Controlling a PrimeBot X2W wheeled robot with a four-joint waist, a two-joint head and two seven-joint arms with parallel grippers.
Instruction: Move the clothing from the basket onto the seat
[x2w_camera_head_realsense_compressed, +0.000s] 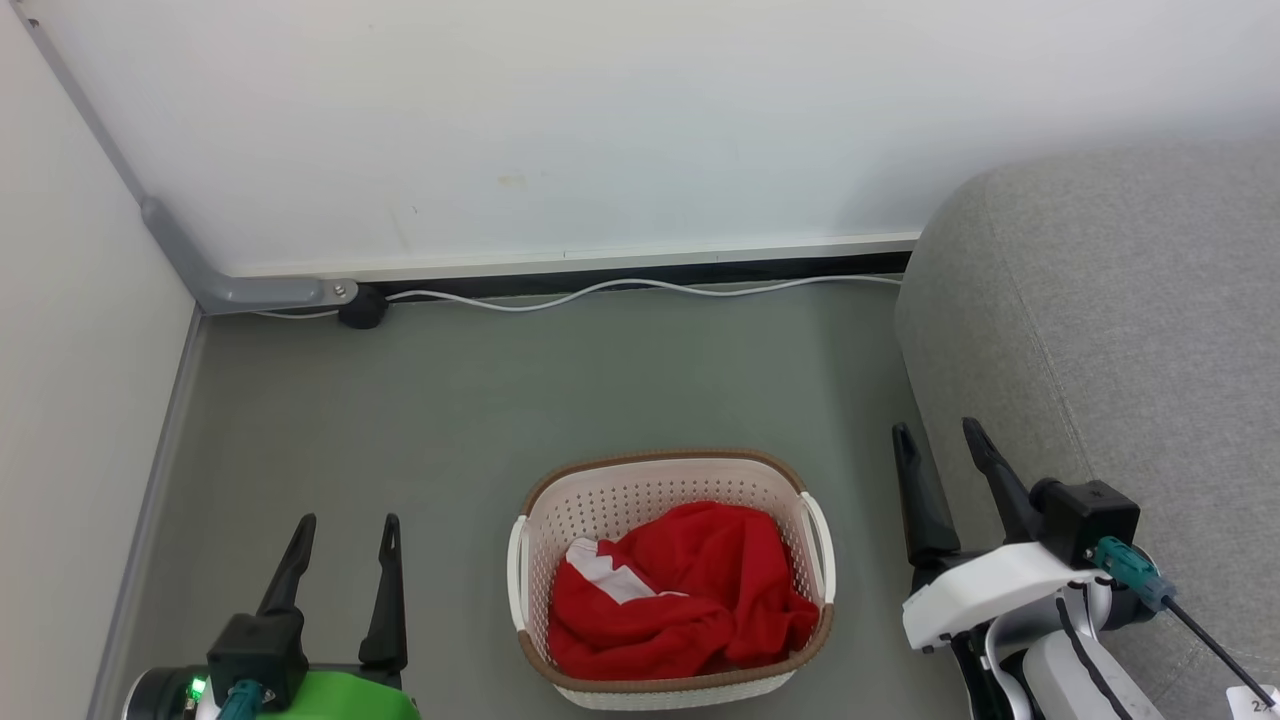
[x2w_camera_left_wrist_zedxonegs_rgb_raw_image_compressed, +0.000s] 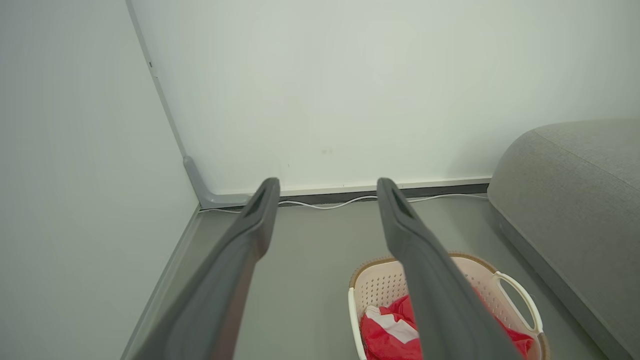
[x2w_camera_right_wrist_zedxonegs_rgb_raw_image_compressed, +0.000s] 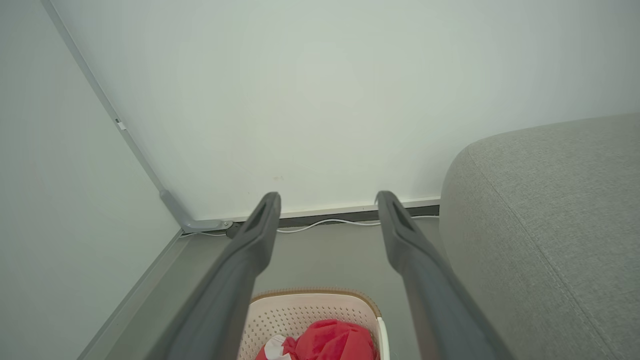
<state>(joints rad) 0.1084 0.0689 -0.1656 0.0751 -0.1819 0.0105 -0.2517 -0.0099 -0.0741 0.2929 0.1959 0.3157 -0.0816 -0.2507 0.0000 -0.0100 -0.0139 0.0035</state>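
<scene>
Soft, light-looking red clothing (x2w_camera_head_realsense_compressed: 690, 585) is lying bunched inside the basket (x2w_camera_head_realsense_compressed: 640, 490), probably best pinched at its highest fold, while the left gripper (x2w_camera_head_realsense_compressed: 348, 520) and right gripper (x2w_camera_head_realsense_compressed: 939, 428) are hovering either side of the basket, jaws wide and empty.

We see soft, matt red cloth in the clothing (x2w_camera_head_realsense_compressed: 700, 585), smooth cream plastic with punched holes in the basket (x2w_camera_head_realsense_compressed: 640, 500), coarse woven grey fabric on the seat (x2w_camera_head_realsense_compressed: 1100, 330), and a smooth matt grey floor (x2w_camera_head_realsense_compressed: 450, 400).
</scene>
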